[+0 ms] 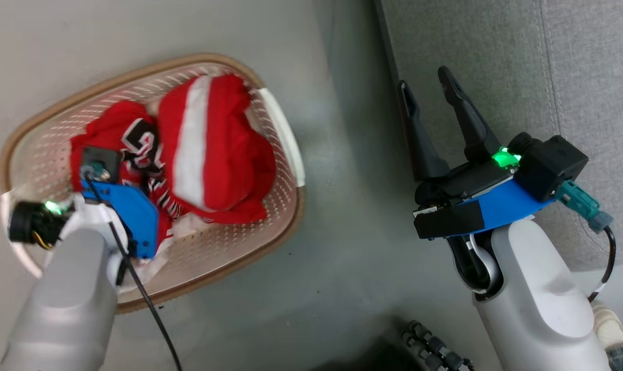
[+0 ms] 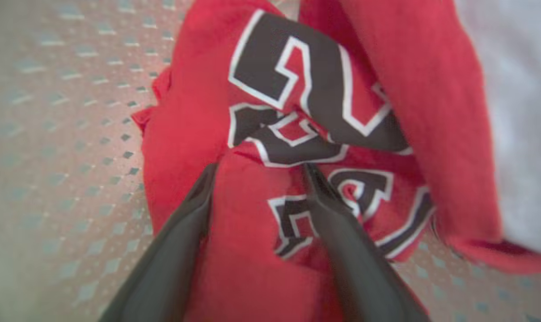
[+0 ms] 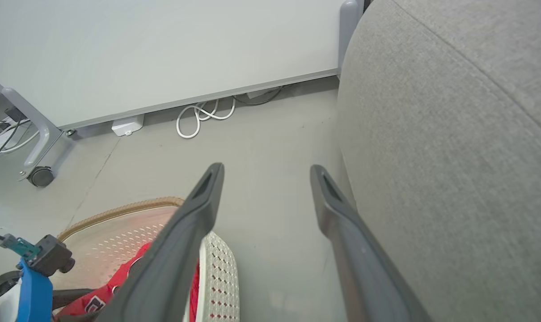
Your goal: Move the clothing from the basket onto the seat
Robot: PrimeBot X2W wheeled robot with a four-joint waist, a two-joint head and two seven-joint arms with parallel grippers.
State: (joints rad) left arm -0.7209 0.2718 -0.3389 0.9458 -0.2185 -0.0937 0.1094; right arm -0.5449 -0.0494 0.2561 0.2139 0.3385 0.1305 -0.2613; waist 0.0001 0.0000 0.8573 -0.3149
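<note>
Reaching down into the basket [image 1: 229, 252], the left pincer [image 2: 259, 172] is half open with red clothing [image 1: 213, 154] between its fingers [image 2: 181, 232]. The right pincer [image 1: 424, 80] hangs spread beside the seat [image 1: 497, 51].

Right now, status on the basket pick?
Left gripper fingers spread astride the clothing in the basket, not yet closed. Right gripper open, beside the seat. No blocker seen between.

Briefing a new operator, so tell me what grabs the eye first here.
The red clothing heaped in the cream basket on the floor at left stands out, with the left hand pressed into it. At right, the open right hand hangs by the edge of the grey seat.
</note>
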